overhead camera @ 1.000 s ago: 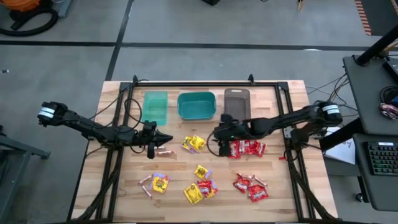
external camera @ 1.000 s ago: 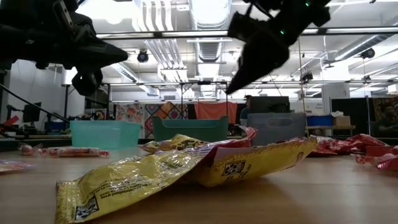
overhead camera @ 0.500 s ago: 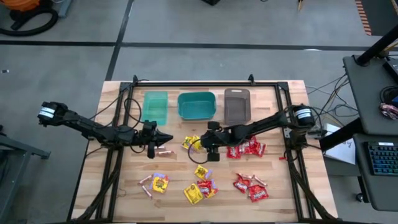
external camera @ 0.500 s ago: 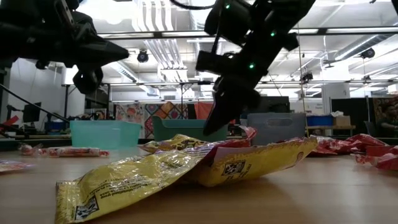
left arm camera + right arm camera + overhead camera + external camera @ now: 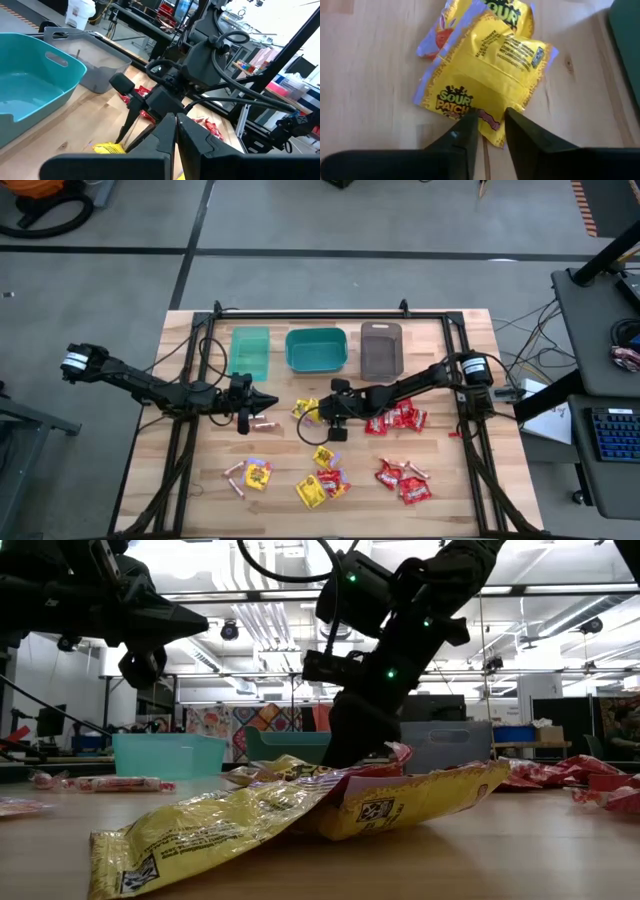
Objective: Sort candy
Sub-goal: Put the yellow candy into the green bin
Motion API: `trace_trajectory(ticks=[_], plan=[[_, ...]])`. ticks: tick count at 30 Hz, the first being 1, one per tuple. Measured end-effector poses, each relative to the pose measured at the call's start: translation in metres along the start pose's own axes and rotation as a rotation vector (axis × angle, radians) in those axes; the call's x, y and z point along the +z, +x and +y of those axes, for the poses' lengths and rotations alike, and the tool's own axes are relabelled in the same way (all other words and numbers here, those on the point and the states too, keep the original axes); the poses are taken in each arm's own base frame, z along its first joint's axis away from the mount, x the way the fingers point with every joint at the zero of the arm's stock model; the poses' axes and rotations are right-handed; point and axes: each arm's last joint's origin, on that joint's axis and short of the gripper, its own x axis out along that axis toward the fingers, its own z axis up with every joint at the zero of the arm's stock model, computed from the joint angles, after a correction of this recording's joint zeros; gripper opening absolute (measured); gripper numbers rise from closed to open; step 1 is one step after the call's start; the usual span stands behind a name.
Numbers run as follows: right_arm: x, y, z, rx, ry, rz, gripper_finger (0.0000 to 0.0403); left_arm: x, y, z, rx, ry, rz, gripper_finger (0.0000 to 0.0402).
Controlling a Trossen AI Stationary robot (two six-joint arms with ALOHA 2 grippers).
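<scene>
The right gripper (image 5: 322, 420) is down at the yellow packets (image 5: 485, 75) lying just in front of the bins, its two fingers (image 5: 462, 132) parted only narrowly and set against the near edge of the top packet, with a small strip of wrapper showing in the gap between the jaws; nothing is lifted yet, so I would call it released but poised to pinch; the left gripper (image 5: 262, 400) hangs clenched and empty above the table, its jaws pressed together with no gap, and a couple of pinkish-tan sticks (image 5: 262, 423) lie just beside and below its tips. As for progress, the sort looks barely begun: the three bins, a pale teal bin (image 5: 251, 352), a deeper teal bin (image 5: 316, 349) and a grey-brown bin (image 5: 381, 351), all show bare floors from above, well beyond the jaws; the candy is still scattered on the wooden table (image 5: 190, 490); red packets (image 5: 398, 418) lie in a heap just behind the right jaws along the arm, more red ones (image 5: 403, 480) and mixed yellow and red packets (image 5: 322, 480) sit well apart on the near side, and further sticks (image 5: 236, 472) lie off toward the left; by my judgement essentially every piece is left to place.
</scene>
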Motion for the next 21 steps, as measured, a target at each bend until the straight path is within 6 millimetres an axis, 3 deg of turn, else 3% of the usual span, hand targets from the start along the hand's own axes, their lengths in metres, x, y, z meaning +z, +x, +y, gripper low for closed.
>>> trace_trajectory(ticks=[5,11,21], plan=[[-0.002,0.005,0.001,0.0,-0.001,0.0,0.0016,0.0,0.0,0.0,0.0,-0.001,0.0,0.0],[0.001,-0.004,-0.001,0.0,0.0,-0.001,0.0009,0.0,0.0,0.0,0.001,-0.003,0.0,0.0],[0.016,-0.038,-0.005,0.017,0.005,-0.054,0.0008,0.0,0.0,0.0,0.002,-0.022,0.0,0.0]])
